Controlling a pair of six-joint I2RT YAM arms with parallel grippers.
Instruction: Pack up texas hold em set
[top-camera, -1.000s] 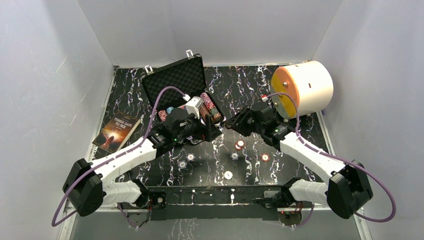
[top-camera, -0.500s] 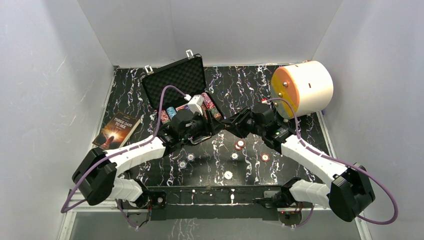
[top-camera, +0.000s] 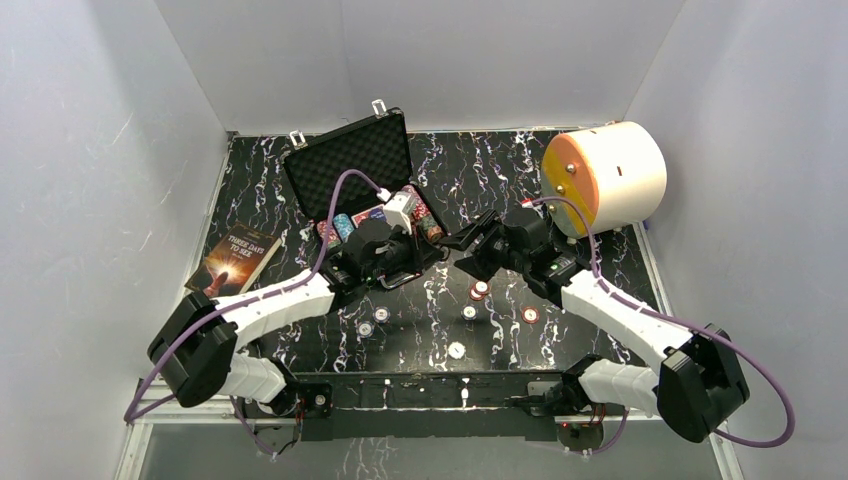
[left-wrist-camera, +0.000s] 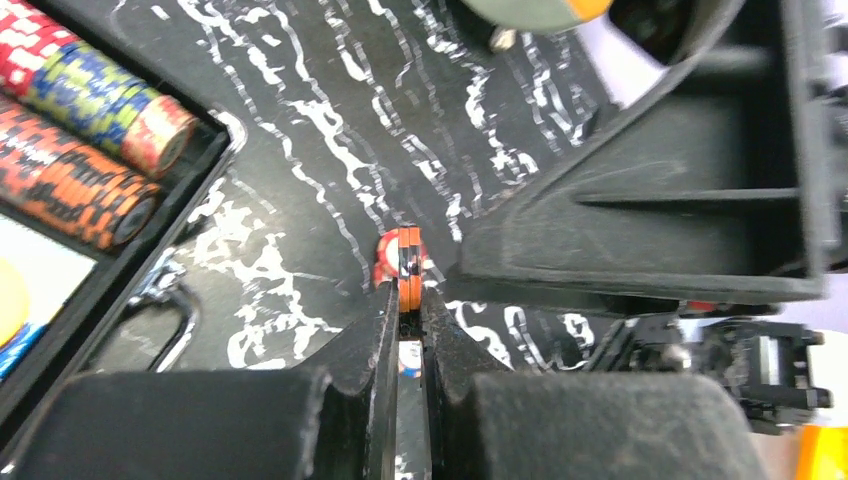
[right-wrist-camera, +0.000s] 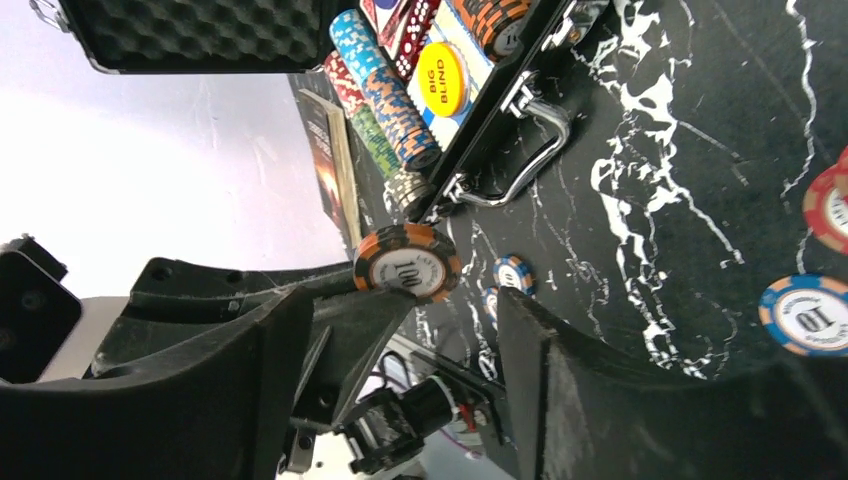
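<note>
L gripper (left-wrist-camera: 408, 303) is pinching an orange-black chip (left-wrist-camera: 408, 262) edge-on btw its tips, over the table (left-wrist-camera: 330, 90), just off the front corner of the case (top-camera: 350, 160). In the R wrist view we read "100" on the chip's face. R gripper (right-wrist-camera: 455, 310) is spread wide w/ nothing held, one finger right beside the chip. The case lies open at rear left, w/ chip rows in its tray. Loose chips (top-camera: 481, 288) lie btw the arms. We see a book (top-camera: 235, 262) at left.
</note>
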